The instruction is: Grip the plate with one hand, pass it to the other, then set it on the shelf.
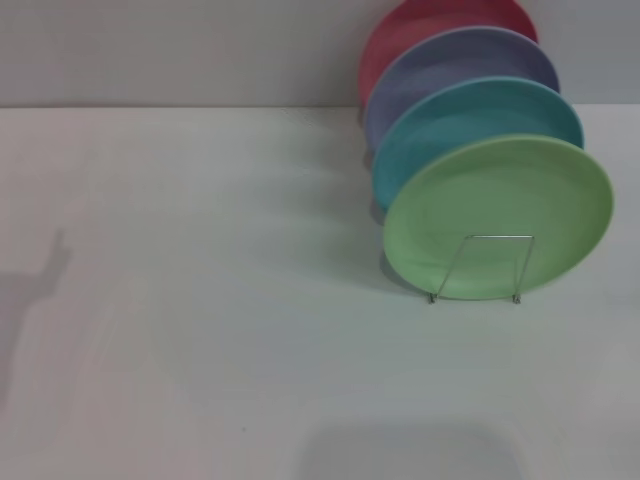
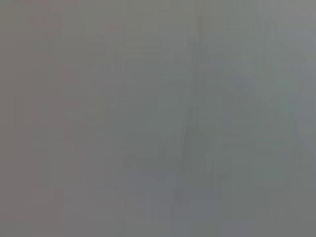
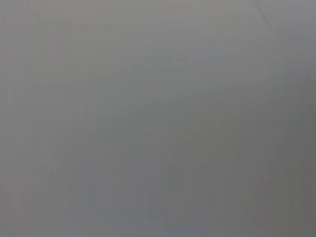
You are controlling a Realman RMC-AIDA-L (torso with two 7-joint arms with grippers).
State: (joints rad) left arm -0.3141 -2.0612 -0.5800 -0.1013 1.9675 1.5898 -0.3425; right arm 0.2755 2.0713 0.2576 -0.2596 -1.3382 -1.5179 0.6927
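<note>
Table (image 1: 200, 330): white, filling most of the head view.
Row of plates: four stand on edge at the right of the frame, running from the red plate (image 1: 420, 25) at the top, then the lavender plate (image 1: 450, 60) and the blue plate (image 1: 470, 115), to the front.
Plate (image 1: 497, 215): light green, foremost, upright in the shelf at right centre.
Shelf (image 1: 480, 268): only the front wire loop shows, touching the plate's face.
Tools: neither is in view; both wrist views show plain grey, so I cannot tell their state.
Risk: the plate looks placed already; a returning arm could knock the row over like dominoes.
</note>
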